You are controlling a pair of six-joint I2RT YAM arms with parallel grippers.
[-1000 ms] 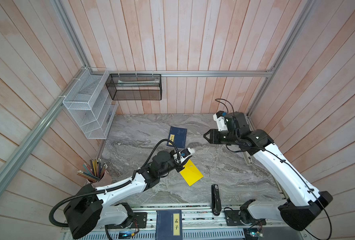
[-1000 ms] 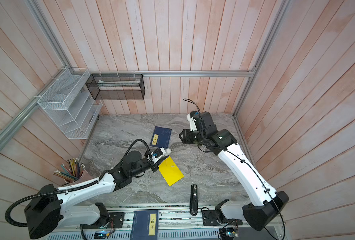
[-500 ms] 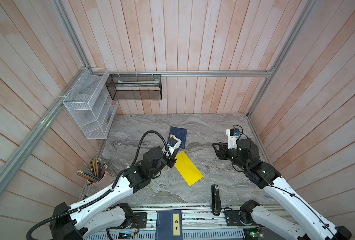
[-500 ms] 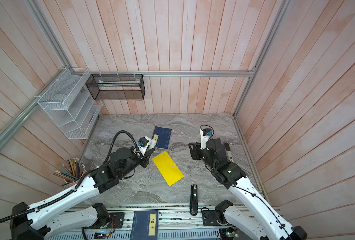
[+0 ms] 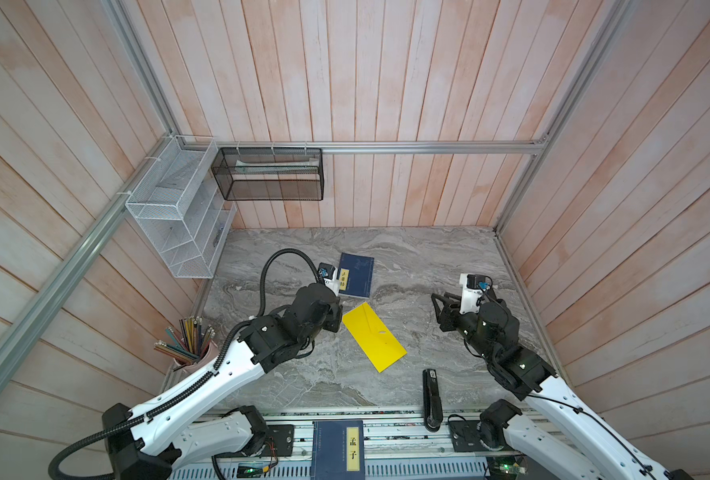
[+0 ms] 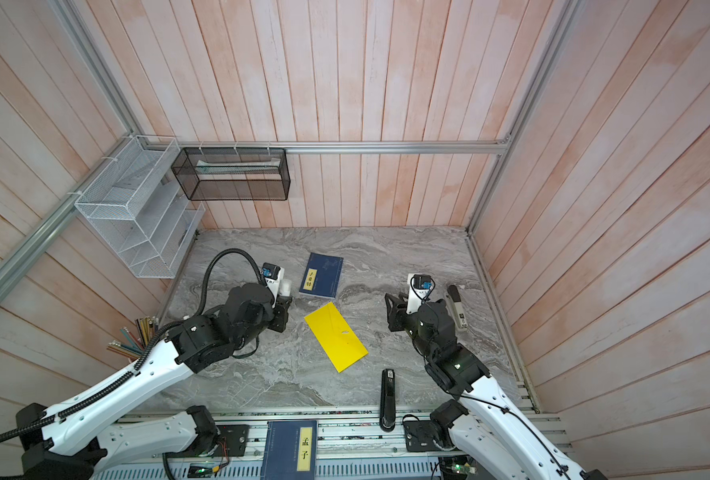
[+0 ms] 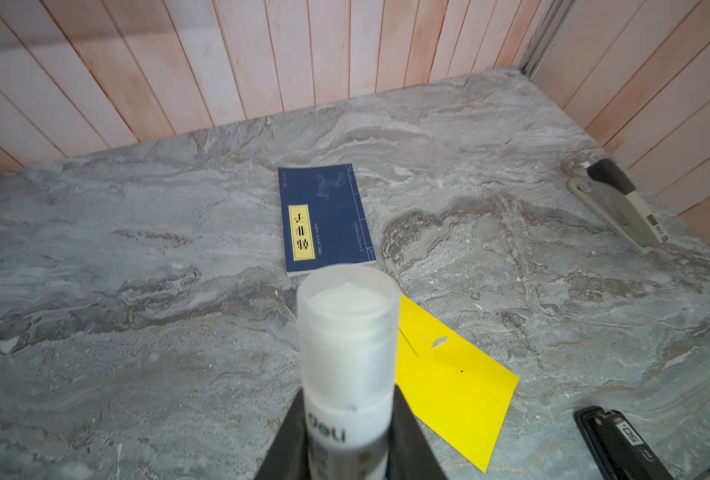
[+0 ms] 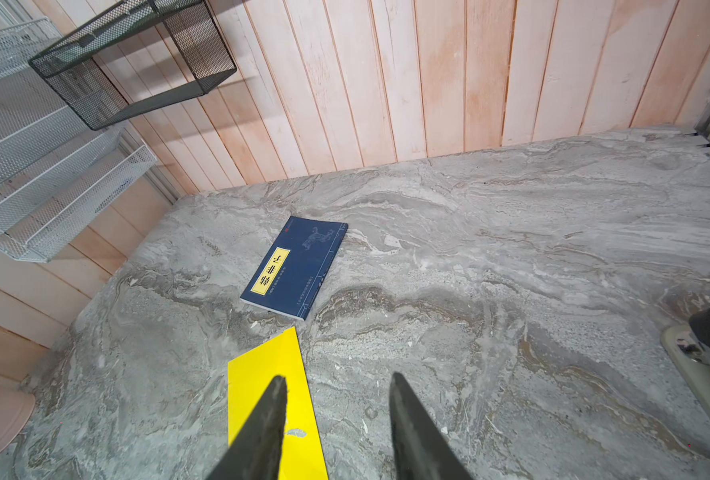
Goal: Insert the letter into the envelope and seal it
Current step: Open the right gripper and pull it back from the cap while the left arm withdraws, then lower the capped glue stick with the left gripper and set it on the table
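envelope (image 5: 373, 336) flat on the marble table (image 5: 428, 257), near the middle, flap folded down, long axis from about 10 o'clock to 4 o'clock in both top views. small white smear (image 7: 439, 341) visible on the yellow face, maybe glue. letter not visible anywhere; probably already inside, only a judgement.

just beyond the 10 o'clock end, blue book (image 5: 356, 275), close to the envelope but not touching. black stapler (image 5: 431, 399) at about 4 o'clock from the envelope, well apart; a grey stapler (image 6: 457, 306) near the right wall.

left gripper (image 7: 347, 432) clamped on a glue stick (image 7: 348, 349), cap off, white glue facing out; sits just beside the 10 o'clock end, so envelope lies at about 3 o'clock from it. right gripper (image 8: 336, 419) partly open, holding nothing; envelope at about 9 o'clock from it, with clear table between.

left arm nearer. pressing along the flap line probably the coming move, across the long axis.
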